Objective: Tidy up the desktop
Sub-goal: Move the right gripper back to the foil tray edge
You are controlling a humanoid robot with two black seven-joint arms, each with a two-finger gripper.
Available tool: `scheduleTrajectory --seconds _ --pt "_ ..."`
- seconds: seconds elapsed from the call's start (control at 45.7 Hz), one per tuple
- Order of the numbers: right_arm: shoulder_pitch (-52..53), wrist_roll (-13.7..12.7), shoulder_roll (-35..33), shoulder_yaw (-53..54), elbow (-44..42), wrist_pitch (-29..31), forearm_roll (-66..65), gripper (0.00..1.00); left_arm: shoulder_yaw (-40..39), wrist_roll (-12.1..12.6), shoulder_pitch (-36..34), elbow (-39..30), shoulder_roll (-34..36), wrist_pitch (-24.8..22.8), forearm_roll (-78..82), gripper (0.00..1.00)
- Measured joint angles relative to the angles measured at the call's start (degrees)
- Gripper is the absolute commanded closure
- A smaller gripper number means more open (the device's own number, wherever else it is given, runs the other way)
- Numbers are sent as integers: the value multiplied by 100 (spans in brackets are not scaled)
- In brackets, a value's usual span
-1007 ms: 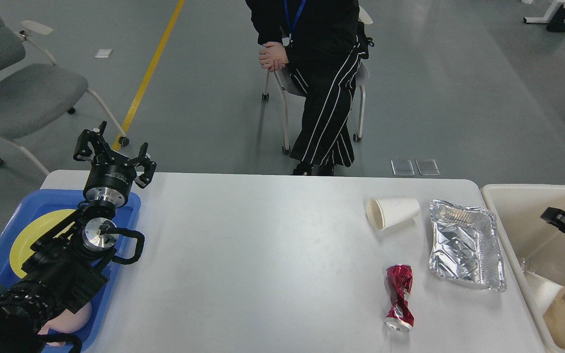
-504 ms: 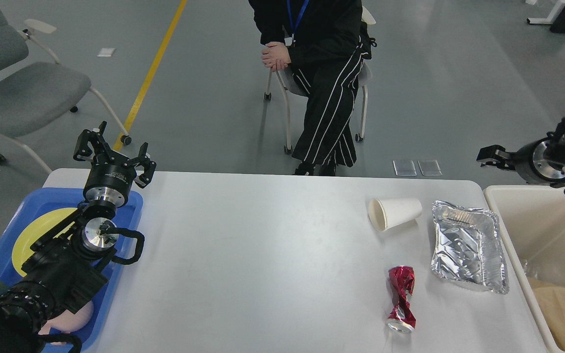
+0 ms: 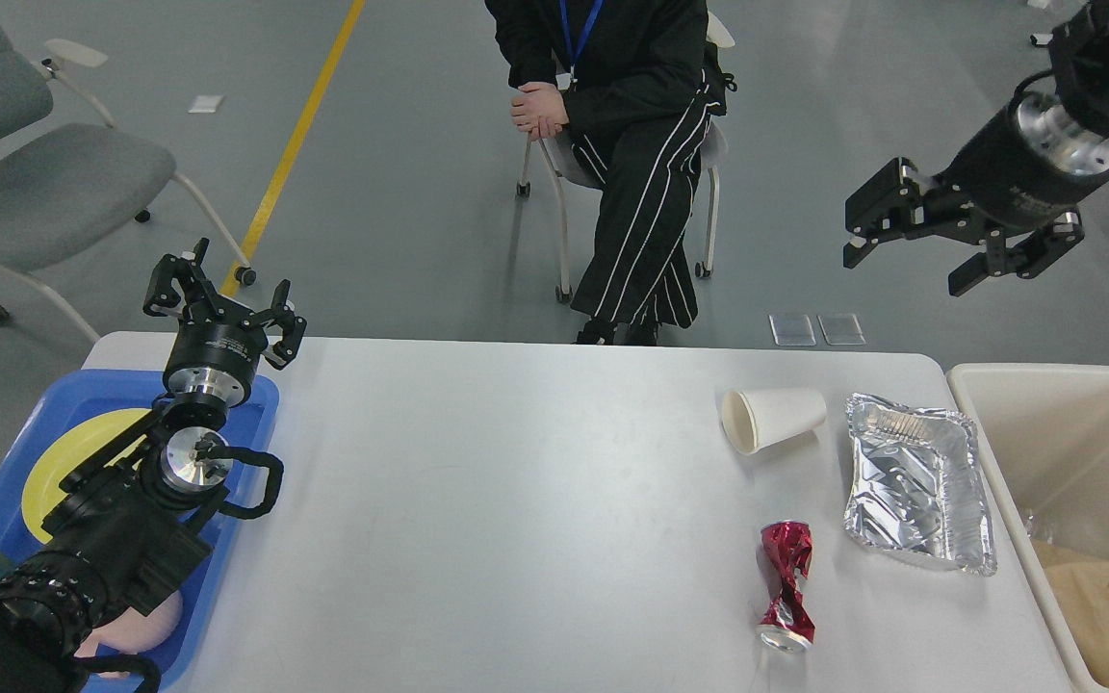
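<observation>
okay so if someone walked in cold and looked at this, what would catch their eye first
Probably the right gripper, raised high at upper right with its fingers spread and empty, above the trash on the desktop. Below it lie a tipped paper cup, a crumpled foil tray and a crushed red can. A seated person faces the table.

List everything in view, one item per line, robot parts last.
desktop: 1, white, centre
paper cup: 1, white, on its side, right part of desktop
foil tray: 1, silver, right of cup
crushed can: 1, red, near right
bin: 1, beige, right of desktop
tray: 1, blue, left edge, holds yellow plate
seated person: 1, black clothes, beyond desktop
chair: 1, grey, far left
left gripper: open, above tray
right gripper: open, raised at upper right
</observation>
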Motion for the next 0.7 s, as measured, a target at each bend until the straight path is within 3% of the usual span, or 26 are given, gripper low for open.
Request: scheduleTrajectory --seconds 0.131,0.285,0.438,0.569,0.701 --pt "-52 -14 -44 -94 -46 5 -40 0 0 0 0 0 -1 0 0 4" --pt "-1354 -20 -206 -192 -385 -276 -77 0 0 4 0 0 -1 0 0 4" --pt "-2798 -21 -395 -166 -911 -1495 -75 0 0 3 0 0 0 0 0 4" --pt "-3772 -21 -519 -87 -1033 -3113 -60 0 0 3 0 0 2 0 0 4" --pt "-4488 -12 -485 24 -1042 -4361 -56 0 0 0 0 0 3 0 0 4"
